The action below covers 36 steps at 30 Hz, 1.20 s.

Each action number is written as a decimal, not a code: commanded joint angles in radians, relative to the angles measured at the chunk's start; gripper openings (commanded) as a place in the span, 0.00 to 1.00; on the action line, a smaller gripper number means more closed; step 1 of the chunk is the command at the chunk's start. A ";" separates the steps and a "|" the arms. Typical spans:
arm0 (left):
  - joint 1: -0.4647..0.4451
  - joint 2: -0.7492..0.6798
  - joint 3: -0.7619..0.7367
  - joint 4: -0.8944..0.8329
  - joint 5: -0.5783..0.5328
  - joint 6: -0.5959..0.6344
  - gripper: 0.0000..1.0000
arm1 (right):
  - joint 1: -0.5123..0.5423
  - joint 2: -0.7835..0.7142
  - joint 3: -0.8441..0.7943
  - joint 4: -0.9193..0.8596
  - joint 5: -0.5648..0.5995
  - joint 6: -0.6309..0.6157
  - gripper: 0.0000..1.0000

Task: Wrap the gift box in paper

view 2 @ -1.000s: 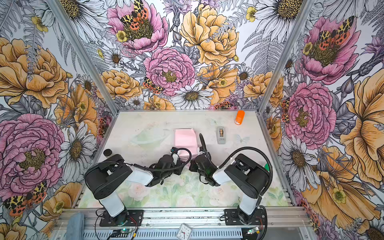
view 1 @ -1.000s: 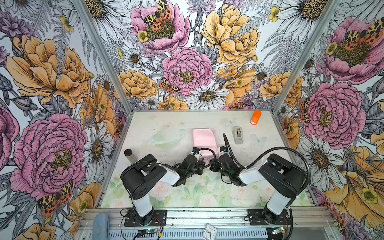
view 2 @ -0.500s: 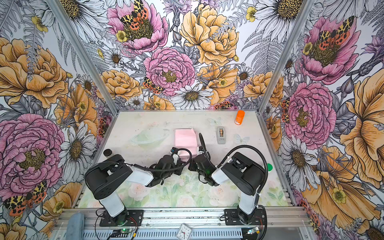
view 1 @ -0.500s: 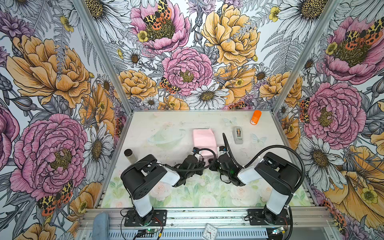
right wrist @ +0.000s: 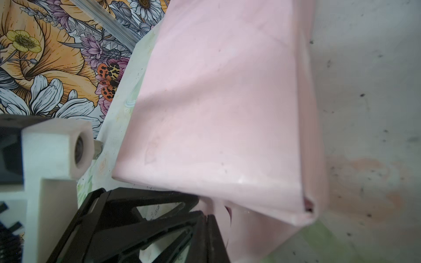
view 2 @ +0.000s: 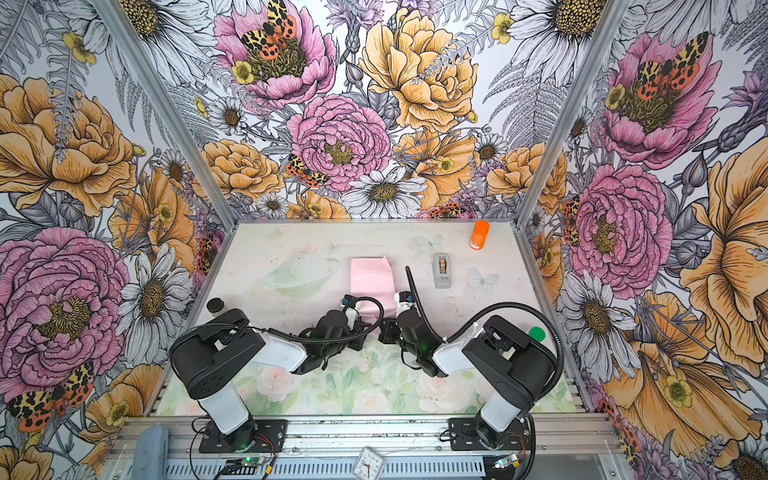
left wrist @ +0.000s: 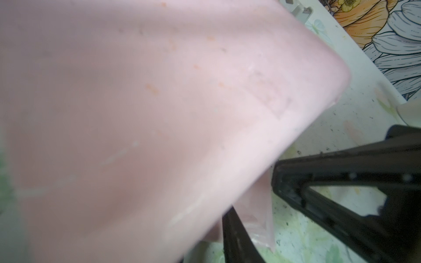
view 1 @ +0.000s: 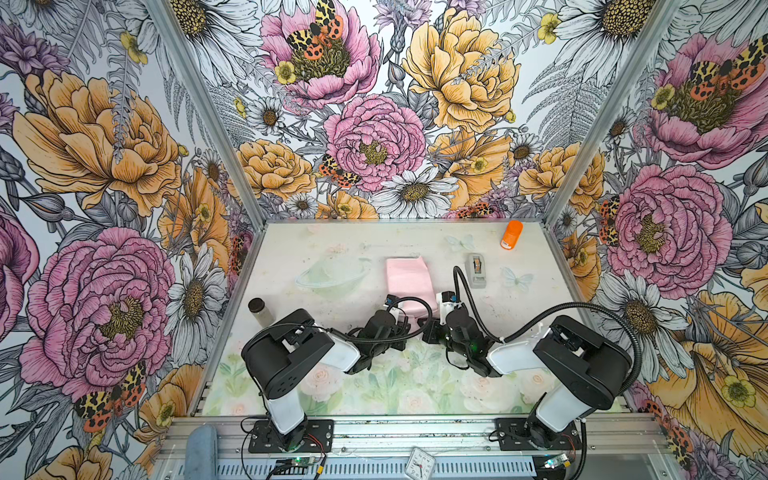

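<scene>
The paper [view 1: 409, 278] [view 2: 372, 276] shows its pale pink face and is folded into a package at mid-table. The gift box is hidden inside it. Both grippers meet at the package's near end. My left gripper [view 1: 405, 316] [view 2: 365, 316] has one finger [left wrist: 239, 239] in sight beside a small flap; blurred paper [left wrist: 159, 113] covers the other, and the jaws look closed on the package's end. My right gripper [right wrist: 206, 227] [view 1: 430, 322] is shut, its tips against the paper [right wrist: 227, 113] at the near right corner.
A grey tape dispenser [view 1: 477, 270] lies right of the package, and an orange cylinder [view 1: 511, 235] lies at the back right. A dark-capped jar [view 1: 257, 309] stands by the left wall. A green cap [view 2: 537, 333] peeks out behind the right arm.
The right arm's elbow has shifted slightly toward the right wall. The package and both grippers stay where they were.
</scene>
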 commanded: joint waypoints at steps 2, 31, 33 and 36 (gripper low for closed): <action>-0.014 0.016 0.021 -0.032 -0.019 0.024 0.30 | 0.000 0.043 0.020 0.024 -0.053 -0.020 0.00; -0.016 -0.002 0.037 -0.059 -0.028 0.030 0.30 | 0.032 0.030 -0.073 -0.081 -0.116 0.022 0.00; -0.019 -0.016 0.035 -0.060 -0.029 0.032 0.30 | 0.033 -0.019 -0.078 -0.107 -0.116 0.015 0.00; -0.029 -0.054 0.032 -0.070 -0.033 0.039 0.34 | 0.032 -0.114 -0.073 -0.171 -0.109 -0.002 0.00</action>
